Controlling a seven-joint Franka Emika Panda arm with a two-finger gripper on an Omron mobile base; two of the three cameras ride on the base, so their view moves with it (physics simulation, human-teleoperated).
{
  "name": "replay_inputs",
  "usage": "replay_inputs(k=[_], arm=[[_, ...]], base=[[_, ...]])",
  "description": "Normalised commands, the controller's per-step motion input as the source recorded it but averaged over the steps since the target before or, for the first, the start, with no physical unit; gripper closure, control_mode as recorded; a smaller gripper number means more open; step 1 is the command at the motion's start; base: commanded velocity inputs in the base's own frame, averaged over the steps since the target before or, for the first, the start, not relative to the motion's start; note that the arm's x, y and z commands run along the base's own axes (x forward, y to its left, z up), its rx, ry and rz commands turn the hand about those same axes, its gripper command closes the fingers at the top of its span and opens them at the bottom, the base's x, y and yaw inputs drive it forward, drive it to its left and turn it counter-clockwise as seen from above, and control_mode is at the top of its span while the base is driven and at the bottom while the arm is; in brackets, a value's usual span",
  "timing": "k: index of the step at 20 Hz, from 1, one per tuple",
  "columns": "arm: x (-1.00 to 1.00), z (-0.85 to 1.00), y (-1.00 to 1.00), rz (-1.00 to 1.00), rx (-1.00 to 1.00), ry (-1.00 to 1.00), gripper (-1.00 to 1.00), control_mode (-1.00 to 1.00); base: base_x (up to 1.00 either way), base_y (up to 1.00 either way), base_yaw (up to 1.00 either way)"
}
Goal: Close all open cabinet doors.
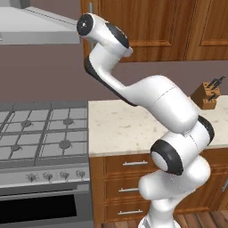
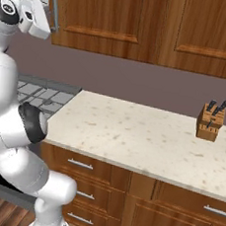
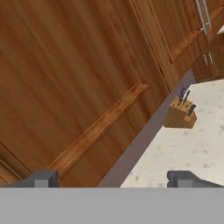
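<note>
Two cabinet doors (image 2: 131, 17) shut above knife block (image 2: 211, 122); no writing readable.

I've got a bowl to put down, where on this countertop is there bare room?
The countertop is bare from its stove edge right across to the knife block; that block, at the back near the wall, is all that stands on it. In front of it the surface is free too. Higher up, at the cabinet doors, the robot's hand takes up the space.
</note>
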Motion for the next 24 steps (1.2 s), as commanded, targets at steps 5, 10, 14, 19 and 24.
replay_inputs(k=[5, 10, 14, 19, 24], arm=[[-0.97, 0.0, -0.02, -0.04, 0.1, 0.03, -1.0, -1.0], [-0.54, 0.0, -0.53, 0.21, 0.12, 0.0, -1.0, -1.0], [-0.68, 0.0, -0.72, 0.5, 0.14, 0.0, -1.0, -1.0], [-0.78, -0.07, -0.58, 0.69, 0.1, 0.0, -1.0, -1.0], [-0.61, -0.13, -0.56, 0.75, 0.01, 0.0, -1.0, -1.0]], base=[[0.0, 0.0, 0.0], [0.0, 0.0, 0.0], [0.0, 0.0, 0.0], [0.0, 0.0, 0.0], [0.0, 0.0, 0.0]])
